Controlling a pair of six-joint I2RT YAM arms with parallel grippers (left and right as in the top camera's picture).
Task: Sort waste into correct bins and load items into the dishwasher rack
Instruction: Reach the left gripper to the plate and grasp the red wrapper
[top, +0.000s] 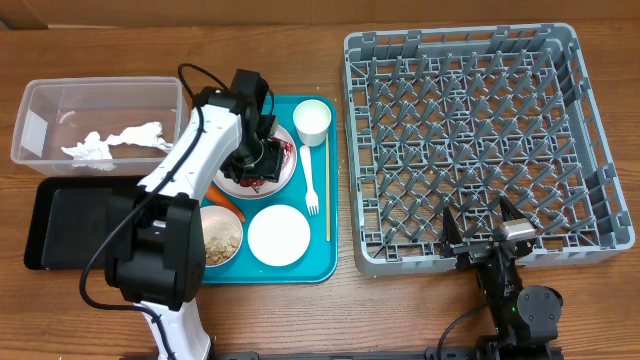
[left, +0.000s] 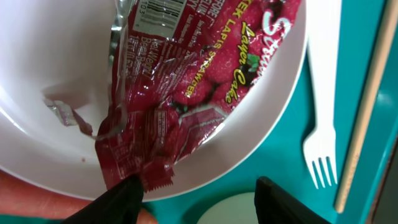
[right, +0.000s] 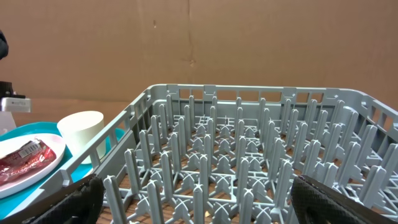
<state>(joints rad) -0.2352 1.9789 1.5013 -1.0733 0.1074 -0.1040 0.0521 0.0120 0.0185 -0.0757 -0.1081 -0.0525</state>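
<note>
While the left gripper (left: 199, 186) hovers low over the white plate (left: 43, 62) with its jaws apart and nothing clamped between them, the crinkled red wrapper (left: 186, 93) lies in that plate directly ahead of the fingertips. The wrapper's lower corner sits right at the tip of the finger on the left of the wrist view. Beyond the plate's rim, toward the other finger, the white plastic fork (left: 323, 93) lies on the teal tray (left: 280, 143) with the thin wooden chopstick (left: 367, 106) just beside it. From overhead, the small white cup (top: 312, 120) stands past the gripper at the tray's far corner. The orange carrot (top: 226, 201) lies just beside the plate, back toward the arm's base, and past it sit a bowl of rice (top: 221, 240) and a round white dish (top: 279, 236). The clear plastic tub (top: 40, 120), with the crumpled white napkin (top: 115, 142) inside, and the black tray (top: 70, 225) sit well apart to this gripper's left. The right gripper (right: 198, 185) is spread wide and empty at the near wall of the grey dishwasher rack (right: 261, 93), whose pegs stand straight ahead of it.
</note>
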